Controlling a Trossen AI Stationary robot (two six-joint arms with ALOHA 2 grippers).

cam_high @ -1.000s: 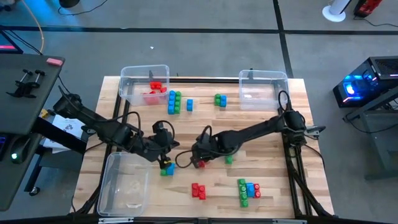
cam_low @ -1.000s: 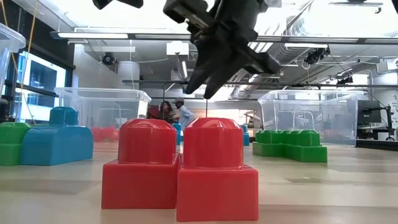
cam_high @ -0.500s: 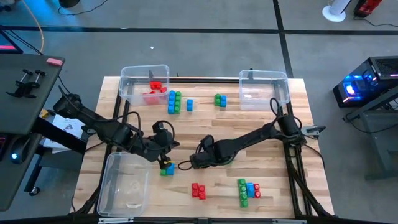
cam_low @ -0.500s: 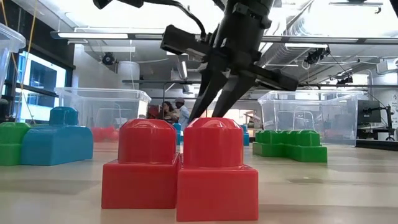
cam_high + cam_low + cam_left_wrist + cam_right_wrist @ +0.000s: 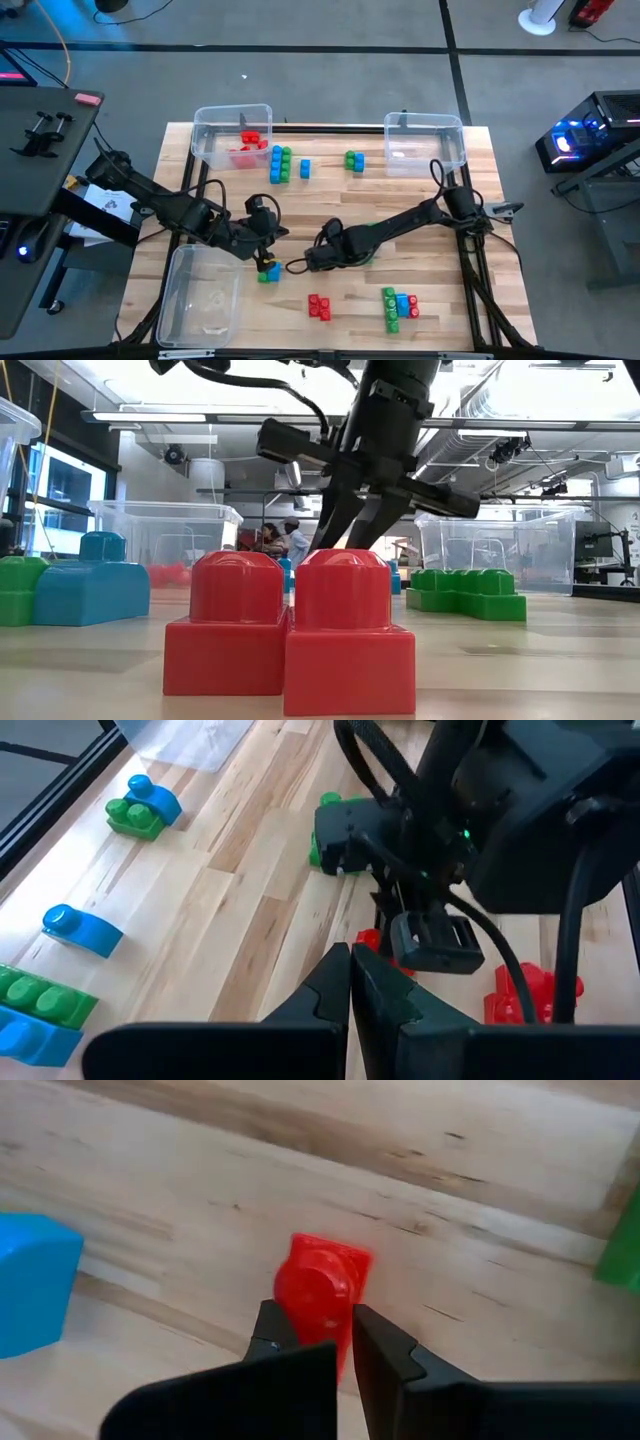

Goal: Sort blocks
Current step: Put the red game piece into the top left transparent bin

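Note:
A single red block [image 5: 320,1288] lies on the wooden table [image 5: 440,290] near the middle; the high view hides it under my right gripper. My right gripper [image 5: 345,1335] [image 5: 311,264] points steeply down, shut, its tips just over that block. In the low view it [image 5: 350,532] comes down behind two joined red blocks [image 5: 290,630]. My left gripper [image 5: 272,240] [image 5: 350,975] hangs shut, slanting down, left of the right one, above a small blue and green cluster [image 5: 268,271]. My right gripper's shut fingertips [image 5: 380,1338] stand over the red block's round top stud [image 5: 312,1285], coming from above. The block rests flat on the table. I cannot tell whether the tips touch it.
A clear bin [image 5: 232,135] with red blocks stands far left, a second bin [image 5: 424,143] far right, a third [image 5: 200,295] near left. Loose blocks: blue and green ones [image 5: 280,163], green [image 5: 354,160], a red pair [image 5: 319,307], a mixed cluster [image 5: 400,305].
My right gripper has come down onto the spot of the single red block, while rolling about its own axis. The block has not moved. My left arm has kept still.

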